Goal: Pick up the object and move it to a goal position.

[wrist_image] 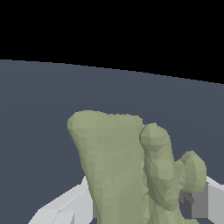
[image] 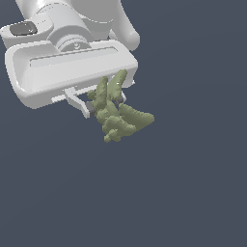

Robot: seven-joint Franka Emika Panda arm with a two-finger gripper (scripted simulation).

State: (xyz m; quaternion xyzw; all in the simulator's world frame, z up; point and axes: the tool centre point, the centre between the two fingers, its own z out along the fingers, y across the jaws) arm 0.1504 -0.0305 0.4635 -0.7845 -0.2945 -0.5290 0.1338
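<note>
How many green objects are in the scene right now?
1: the olive-green object sits between the gripper fingers, filling most of the wrist view. Others could be hidden behind the hand.

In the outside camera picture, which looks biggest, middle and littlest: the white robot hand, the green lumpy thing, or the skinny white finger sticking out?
Largest to smallest, as they look:
1. White robot hand
2. Green lumpy thing
3. Skinny white finger
The hand may sit nearer the camera, so its lead could be exaggerated.
</note>
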